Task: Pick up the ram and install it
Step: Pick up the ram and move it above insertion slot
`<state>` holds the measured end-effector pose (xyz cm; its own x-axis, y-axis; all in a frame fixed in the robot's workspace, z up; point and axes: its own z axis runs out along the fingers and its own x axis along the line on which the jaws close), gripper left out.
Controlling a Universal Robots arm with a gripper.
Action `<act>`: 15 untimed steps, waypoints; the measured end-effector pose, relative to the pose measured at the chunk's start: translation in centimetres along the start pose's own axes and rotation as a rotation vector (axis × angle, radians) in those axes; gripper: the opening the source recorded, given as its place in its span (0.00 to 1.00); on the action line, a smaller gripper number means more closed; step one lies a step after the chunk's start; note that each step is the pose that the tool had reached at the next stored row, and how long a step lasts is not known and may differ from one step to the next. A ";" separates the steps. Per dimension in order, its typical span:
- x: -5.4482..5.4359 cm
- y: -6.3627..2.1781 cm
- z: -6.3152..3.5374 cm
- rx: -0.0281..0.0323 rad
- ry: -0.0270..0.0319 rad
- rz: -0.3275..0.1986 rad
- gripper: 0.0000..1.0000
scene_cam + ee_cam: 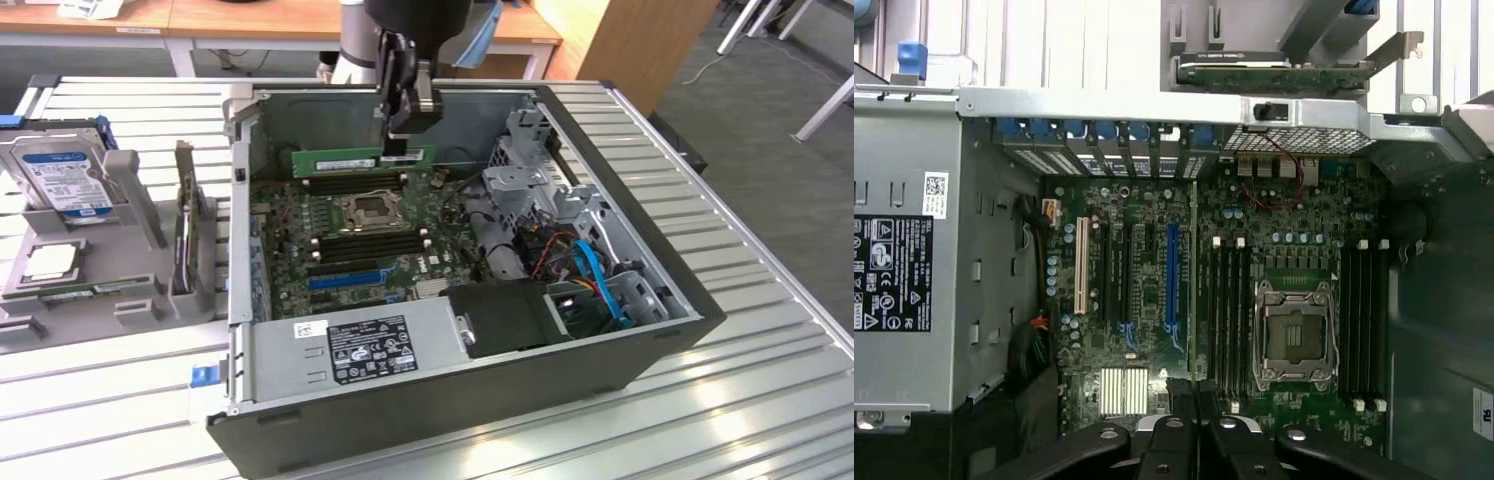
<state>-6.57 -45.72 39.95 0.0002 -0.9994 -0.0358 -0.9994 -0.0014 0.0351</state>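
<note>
Exterior view: claw near-closed, pinching ram, green stick, white label, level over motherboard; wrist view: ram edge-on, thin line

Green is shown on the ram, white on its label; black tool, silver-ribbed counter.

This looks like a robotics lab set up in an office-type room: a gripper on a robot arm holds a ram over an open computer case on a ribbed aluminium table. A grey fixture beside the case racks a hard drive, and wooden desks and grey carpet lie behind.
</note>
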 end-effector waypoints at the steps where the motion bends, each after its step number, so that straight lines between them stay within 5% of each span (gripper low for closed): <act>1: 0.0 -0.17 -0.01 0.0000 0.0001 0.000 0.12; 15: -0.1 -0.50 -0.01 0.0001 0.0000 0.000 0.12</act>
<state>-6.07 -45.63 39.94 0.0003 -0.9994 -0.0358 -0.9994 -0.0015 0.0350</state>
